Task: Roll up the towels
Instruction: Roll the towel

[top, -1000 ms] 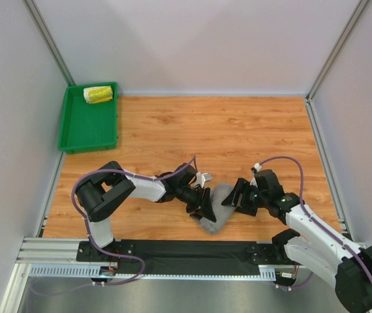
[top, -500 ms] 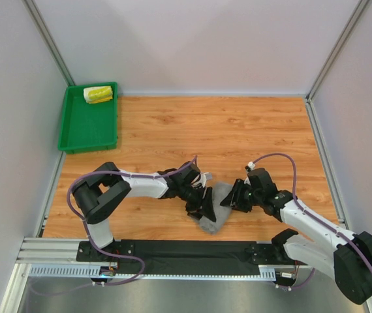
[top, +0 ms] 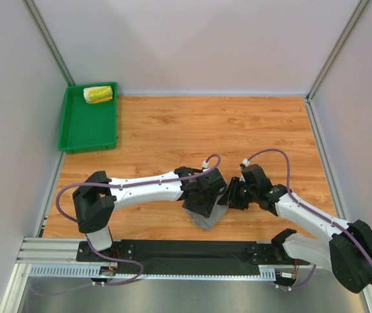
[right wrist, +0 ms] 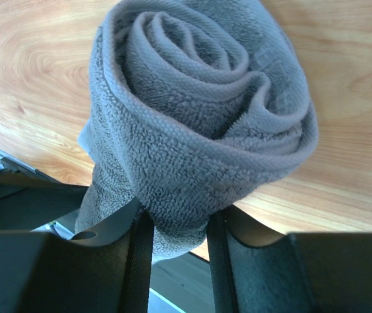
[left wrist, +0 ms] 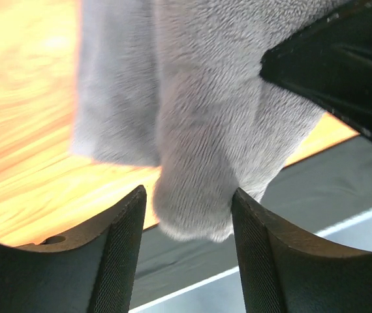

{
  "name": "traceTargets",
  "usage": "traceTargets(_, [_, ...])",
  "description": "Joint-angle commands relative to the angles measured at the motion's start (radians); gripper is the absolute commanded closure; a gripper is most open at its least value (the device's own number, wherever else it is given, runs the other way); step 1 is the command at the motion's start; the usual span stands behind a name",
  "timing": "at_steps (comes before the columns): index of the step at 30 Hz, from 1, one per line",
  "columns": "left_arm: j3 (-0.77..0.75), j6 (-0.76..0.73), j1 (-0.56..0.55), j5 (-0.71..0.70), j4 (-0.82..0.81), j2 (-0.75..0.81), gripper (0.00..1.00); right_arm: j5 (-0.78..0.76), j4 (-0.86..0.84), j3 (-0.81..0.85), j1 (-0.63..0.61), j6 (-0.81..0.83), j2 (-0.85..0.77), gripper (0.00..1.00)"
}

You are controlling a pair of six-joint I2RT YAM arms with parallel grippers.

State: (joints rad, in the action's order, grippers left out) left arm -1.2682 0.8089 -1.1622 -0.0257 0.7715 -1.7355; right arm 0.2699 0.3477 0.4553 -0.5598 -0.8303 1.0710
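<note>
The grey towel (top: 205,220) lies rolled near the table's front edge, mostly hidden under both grippers. In the right wrist view its spiral end (right wrist: 202,98) faces the camera. My right gripper (top: 229,195) is shut on the roll's lower fold (right wrist: 176,222). My left gripper (top: 205,198) sits over the roll from the left. In the left wrist view its part-open jaws (left wrist: 187,195) have the roll's other end (left wrist: 192,130) between them. The small white-yellow towel (top: 98,94) lies rolled in the green tray (top: 88,134) at the far left.
A black mat (top: 186,249) and metal rails run along the table's near edge, just below the grey towel. Grey walls with metal posts enclose the left, back and right sides.
My left arm has straightened and its gripper has turned above the grey towel. My right gripper has shifted a little left. The towel is now more covered.
</note>
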Motion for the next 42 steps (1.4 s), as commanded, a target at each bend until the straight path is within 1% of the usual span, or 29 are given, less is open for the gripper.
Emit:
traceTargets(1, [-0.085, -0.008, -0.048, -0.285, 0.248, 0.01, 0.39, -0.051, 0.08, 0.02, -0.009, 0.034, 0.024, 0.73])
traceTargets(3, [-0.128, -0.019, -0.079, -0.333, 0.262, 0.004, 0.39, -0.047, 0.08, 0.025, -0.012, 0.036, 0.029, 0.73])
traceTargets(4, [-0.138, -0.028, -0.111, -0.339, 0.255, 0.004, 0.39, -0.047, 0.079, 0.031, -0.014, 0.034, 0.035, 0.73])
traceTargets(6, [-0.149, -0.039, -0.139, -0.355, 0.226, -0.001, 0.39, -0.046, 0.08, 0.036, -0.018, 0.034, 0.04, 0.73])
traceTargets(10, [-0.146, -0.031, -0.181, -0.339, 0.175, -0.027, 0.37, -0.044, 0.085, 0.048, -0.02, 0.039, 0.049, 0.73])
traceTargets(15, [-0.14, -0.046, -0.2, -0.306, 0.109, -0.105, 0.36, -0.044, 0.1, 0.063, -0.023, 0.048, 0.049, 0.73])
traceTargets(23, [-0.129, -0.045, -0.202, -0.336, 0.104, -0.203, 0.32, -0.04, 0.117, 0.072, -0.025, 0.056, 0.049, 0.73])
traceTargets(28, [-0.119, -0.051, -0.2, -0.329, 0.092, -0.254, 0.32, -0.037, 0.119, 0.071, -0.025, 0.059, 0.047, 0.73])
traceTargets(31, [-0.118, -0.051, -0.203, -0.313, 0.084, -0.239, 0.32, -0.034, 0.119, 0.075, -0.025, 0.06, 0.052, 0.73])
traceTargets(34, [-0.135, -0.047, -0.215, -0.356, 0.103, -0.184, 0.32, -0.034, 0.12, 0.079, -0.025, 0.065, 0.06, 0.73])
traceTargets(38, [-0.197, -0.047, -0.228, -0.43, 0.186, -0.133, 0.32, -0.032, 0.119, 0.082, -0.025, 0.063, 0.067, 0.73])
traceTargets(42, [-0.241, -0.045, -0.238, -0.428, 0.215, -0.092, 0.33, -0.035, 0.128, 0.091, -0.023, 0.065, 0.067, 0.73])
